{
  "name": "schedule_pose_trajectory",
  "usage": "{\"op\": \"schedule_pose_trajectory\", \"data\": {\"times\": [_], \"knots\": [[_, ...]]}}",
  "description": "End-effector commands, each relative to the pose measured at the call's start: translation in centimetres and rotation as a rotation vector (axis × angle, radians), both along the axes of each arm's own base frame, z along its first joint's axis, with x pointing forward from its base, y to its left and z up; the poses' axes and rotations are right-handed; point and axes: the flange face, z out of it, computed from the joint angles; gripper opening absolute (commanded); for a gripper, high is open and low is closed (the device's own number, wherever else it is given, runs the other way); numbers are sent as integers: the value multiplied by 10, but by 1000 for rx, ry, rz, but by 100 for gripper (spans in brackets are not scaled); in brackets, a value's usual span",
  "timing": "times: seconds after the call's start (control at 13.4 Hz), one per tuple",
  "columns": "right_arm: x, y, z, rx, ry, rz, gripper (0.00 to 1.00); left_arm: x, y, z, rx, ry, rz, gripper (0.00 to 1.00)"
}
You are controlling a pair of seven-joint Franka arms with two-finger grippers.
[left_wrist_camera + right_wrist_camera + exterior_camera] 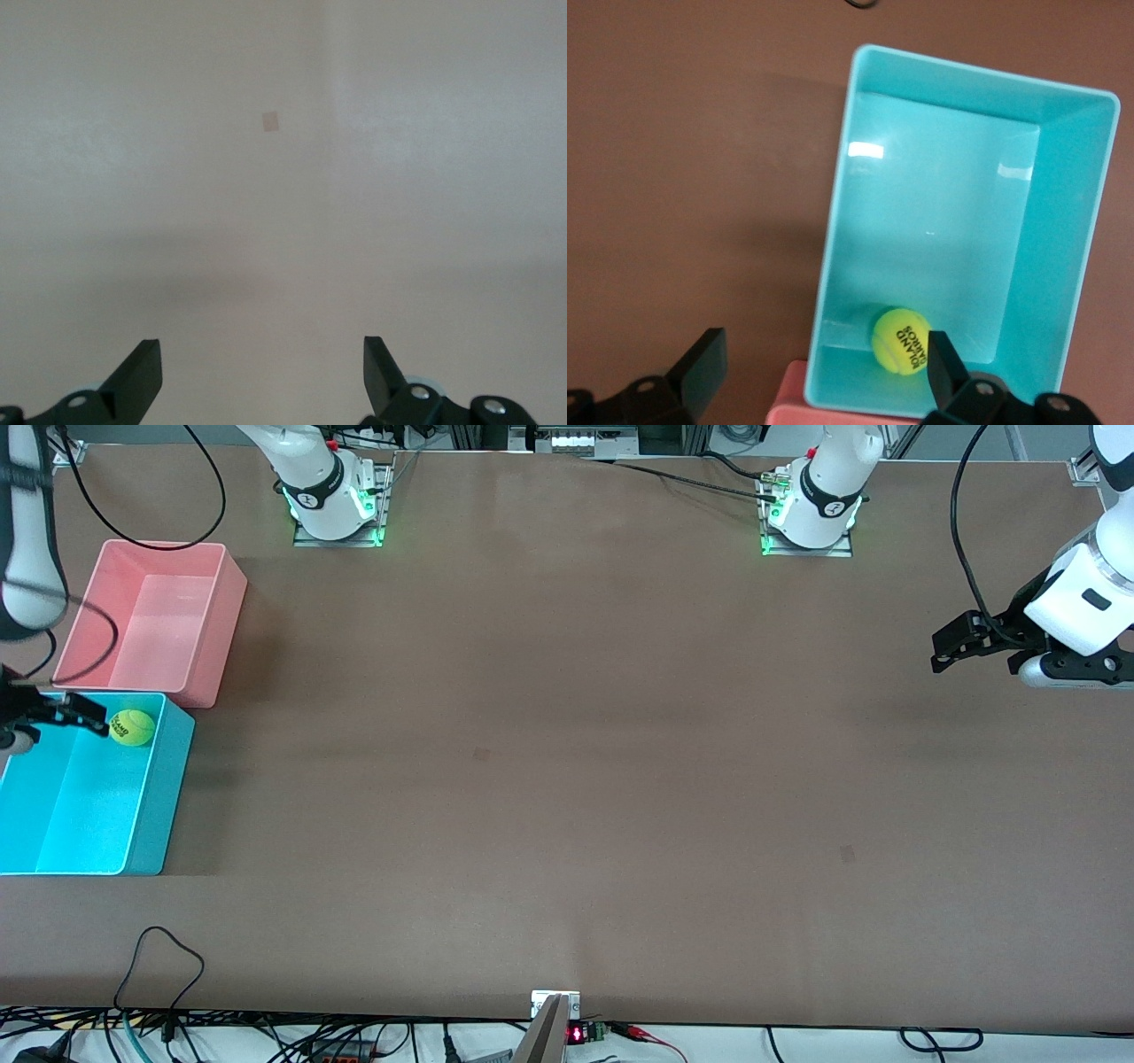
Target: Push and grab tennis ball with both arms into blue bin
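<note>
Right gripper (53, 713) over the blue bin (151, 841), at the right arm's end of the surface (567, 779); fingers (700, 372) spread, gripping nothing. Tennis ball (133, 727) resting inside the blue bin, on its floor, in the corner nearest the pink bin (226, 638). Ball below and just beside the right fingers, apart from them. No long axis on the ball: round, fuzzy, yellow-green, black lettering. Blue bin rectangular, smooth glossy plastic, open top, long axis running from the pink bin toward the front edge of the surface. Pink bin of like shape, touching or just beside the blue bin's short wall, nothing seen inside.

Judged: ball delivered; task appears essentially complete, right arm nearer to it by far.

Surface matte brown, flat.

Left gripper (961, 642) waiting over the left arm's end of the surface, well apart from both bins; fingers (142, 376) spread, nothing between them.
</note>
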Motion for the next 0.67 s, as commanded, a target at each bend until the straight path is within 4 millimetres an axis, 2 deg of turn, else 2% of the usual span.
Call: {"op": "schedule_pose_trajectory", "data": {"times": [0.0,0.15,0.3,0.45,0.6], "knots": [[3,62,72,30,35,33,100,3,3,4,-10,3,-13,100],[2,101,115,48,75,-15,100,4,2,3,-11,6,-13,100],[-6,134,142,59,97,-72,100,3,3,4,-10,3,-13,100],[-16,152,152,57,115,-62,100,3,1,5,-11,1,-16,100],[-19,156,152,56,126,-56,100,4,1,5,-11,0,-16,100]]}}
